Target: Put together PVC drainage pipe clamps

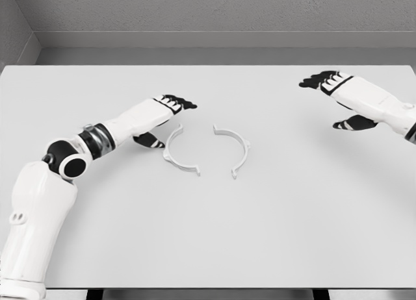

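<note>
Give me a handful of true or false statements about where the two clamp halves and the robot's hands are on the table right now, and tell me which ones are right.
1. Two white clamp halves lie on the table, the left clamp half and the right clamp half. True.
2. The two halves are already joined into a closed ring. False: they lie apart with a gap between them, open sides facing each other.
3. The left hand is close beside the left clamp half. True.
4. The right hand grips the right clamp half. False: it is off to the far right, fingers open, holding nothing.
5. A length of pipe lies between the halves. False: only bare table shows there.
</note>
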Robot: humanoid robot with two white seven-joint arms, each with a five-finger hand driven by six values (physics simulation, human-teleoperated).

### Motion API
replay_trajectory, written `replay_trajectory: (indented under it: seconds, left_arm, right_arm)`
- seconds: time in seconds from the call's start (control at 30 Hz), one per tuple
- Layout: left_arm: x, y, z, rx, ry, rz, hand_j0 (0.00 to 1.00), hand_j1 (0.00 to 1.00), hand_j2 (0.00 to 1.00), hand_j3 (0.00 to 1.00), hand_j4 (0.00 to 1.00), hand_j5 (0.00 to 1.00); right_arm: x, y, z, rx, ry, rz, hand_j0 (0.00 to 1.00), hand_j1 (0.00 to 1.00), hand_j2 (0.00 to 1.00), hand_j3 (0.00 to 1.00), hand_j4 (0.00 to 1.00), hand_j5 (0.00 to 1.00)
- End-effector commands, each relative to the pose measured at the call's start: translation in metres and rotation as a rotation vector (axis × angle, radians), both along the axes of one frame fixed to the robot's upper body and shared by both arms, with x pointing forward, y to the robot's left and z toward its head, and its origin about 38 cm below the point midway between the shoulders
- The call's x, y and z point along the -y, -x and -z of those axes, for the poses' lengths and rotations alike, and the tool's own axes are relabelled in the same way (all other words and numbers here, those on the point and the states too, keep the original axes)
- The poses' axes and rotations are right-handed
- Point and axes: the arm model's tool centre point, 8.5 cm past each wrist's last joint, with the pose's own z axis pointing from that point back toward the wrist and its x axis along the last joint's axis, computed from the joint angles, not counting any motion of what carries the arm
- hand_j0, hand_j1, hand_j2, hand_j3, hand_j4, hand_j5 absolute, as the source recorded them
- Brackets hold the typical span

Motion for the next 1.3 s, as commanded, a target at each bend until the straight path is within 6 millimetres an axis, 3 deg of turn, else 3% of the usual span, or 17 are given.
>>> replay_trajectory:
  seconds: [0.0, 0.1, 0.17, 0.33, 0.47, 0.53, 0.8, 1.07, 1.27]
  left_arm:
    - [0.007, 0.000, 0.001, -0.003, 0.010, 0.007, 1.00, 1.00, 1.00, 1.00, 1.00, 1.00]
    - [0.011, 0.001, 0.000, -0.001, 0.015, 0.012, 1.00, 1.00, 1.00, 1.00, 1.00, 1.00]
    - [0.013, 0.001, -0.001, 0.002, 0.014, 0.019, 1.00, 1.00, 1.00, 1.00, 1.00, 1.00]
    - [0.020, 0.003, -0.001, 0.004, 0.027, 0.027, 1.00, 1.00, 1.00, 1.00, 1.00, 1.00]
    - [0.023, 0.004, 0.000, 0.002, 0.027, 0.034, 1.00, 1.00, 1.00, 1.00, 1.00, 1.00]
    - [0.028, 0.004, 0.000, 0.002, 0.039, 0.039, 1.00, 1.00, 1.00, 1.00, 1.00, 1.00]
    - [0.032, 0.006, 0.001, 0.001, 0.032, 0.051, 1.00, 1.00, 1.00, 1.00, 1.00, 1.00]
    - [0.017, -0.011, -0.006, -0.001, 0.027, 0.014, 1.00, 1.00, 1.00, 1.00, 1.00, 1.00]
    - [0.031, -0.013, -0.004, -0.012, 0.029, 0.038, 1.00, 1.00, 1.00, 1.00, 1.00, 1.00]
  right_arm:
    - [-0.003, 0.005, -0.009, 0.014, -0.007, -0.034, 1.00, 1.00, 1.00, 1.00, 1.00, 1.00]
    - [-0.006, 0.012, -0.020, 0.041, 0.004, -0.060, 1.00, 1.00, 1.00, 1.00, 1.00, 1.00]
    - [-0.029, 0.019, -0.030, 0.076, -0.008, -0.128, 1.00, 1.00, 1.00, 1.00, 1.00, 1.00]
    - [-0.055, 0.020, -0.016, 0.063, -0.082, -0.164, 1.00, 1.00, 1.00, 1.00, 1.00, 1.00]
    - [-0.054, 0.014, -0.017, 0.088, -0.161, -0.117, 1.00, 1.00, 1.00, 1.00, 1.00, 1.00]
    - [-0.039, 0.006, -0.021, 0.101, -0.169, -0.064, 1.00, 1.00, 1.00, 1.00, 1.00, 1.00]
    - [-0.047, 0.001, -0.010, 0.080, -0.195, -0.061, 1.00, 1.00, 1.00, 1.00, 1.00, 1.00]
    - [-0.049, 0.002, -0.010, 0.079, -0.195, -0.067, 1.00, 1.00, 1.00, 1.00, 1.00, 1.00]
    - [-0.052, 0.003, -0.007, 0.071, -0.193, -0.074, 1.00, 1.00, 1.00, 1.00, 1.00, 1.00]
